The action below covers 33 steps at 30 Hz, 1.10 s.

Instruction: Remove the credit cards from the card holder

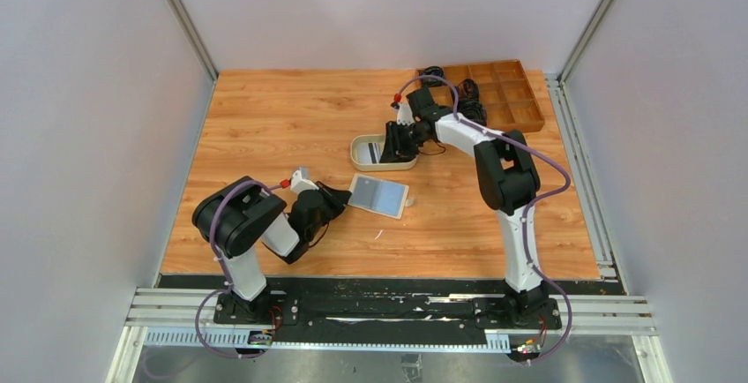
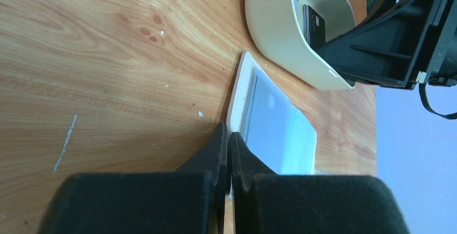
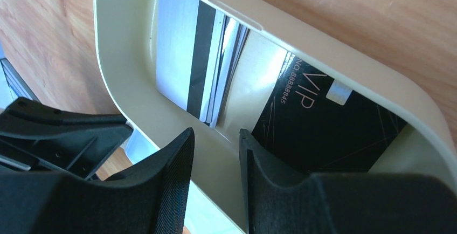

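The card holder (image 1: 381, 194) lies open near the tray (image 1: 355, 149), with the left claw (image 2: 230, 137) squeezed together at its left edge, likely to keep it still, while the right claw (image 3: 215, 135) hangs apart and empty over the tray, where the credit cards (image 3: 334, 131) lie.

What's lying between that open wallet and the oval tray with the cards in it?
Nothing: just a narrow strip of bare table separates the card holder from the tray, seen in the top view.
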Available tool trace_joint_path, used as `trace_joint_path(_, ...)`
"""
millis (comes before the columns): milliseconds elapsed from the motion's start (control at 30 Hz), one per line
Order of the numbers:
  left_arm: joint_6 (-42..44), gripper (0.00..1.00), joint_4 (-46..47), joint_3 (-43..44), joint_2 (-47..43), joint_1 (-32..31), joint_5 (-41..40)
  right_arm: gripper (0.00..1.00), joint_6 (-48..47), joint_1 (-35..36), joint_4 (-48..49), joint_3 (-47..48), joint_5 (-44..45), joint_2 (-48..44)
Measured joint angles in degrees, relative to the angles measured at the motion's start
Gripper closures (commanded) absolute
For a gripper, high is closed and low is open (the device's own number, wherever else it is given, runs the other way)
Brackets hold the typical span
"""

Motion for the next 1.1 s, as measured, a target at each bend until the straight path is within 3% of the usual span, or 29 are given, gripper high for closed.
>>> trace_joint_path(367, -1.05, 1.0, -5.44, -2.82, -6.51, 0.0, 0.68, 0.58, -2.6, 0.02, -1.95, -2.49, 0.31, -4.15)
trace_joint_path(567, -4.37, 1.0, -7.5, -7.98, -12.5, -0.46, 1.38, 0.53, -1.77, 0.02, -1.46, -2.49, 2.05, -11.1)
trace_joint_path(733, -6.45, 1.0, -10.82, -10.88, -19.67, -2.43, 0.81, 0.32, -1.68, 0.74, 0.66, -4.22, 3.82, -20.81)
trace_joint_path(867, -7.23, 1.0, -13.55, -12.55, -28.2, -7.21, -3.41, 0.27, -1.01, 5.86, 2.19, -12.0, 9.09, -27.96)
trace_joint_path(1100, -8.52, 1.0, -17.14, -12.66, -36.22, -15.41, -14.64, 0.27, 5.64, 17.94, 0.94, -22.12, 17.18, -27.65)
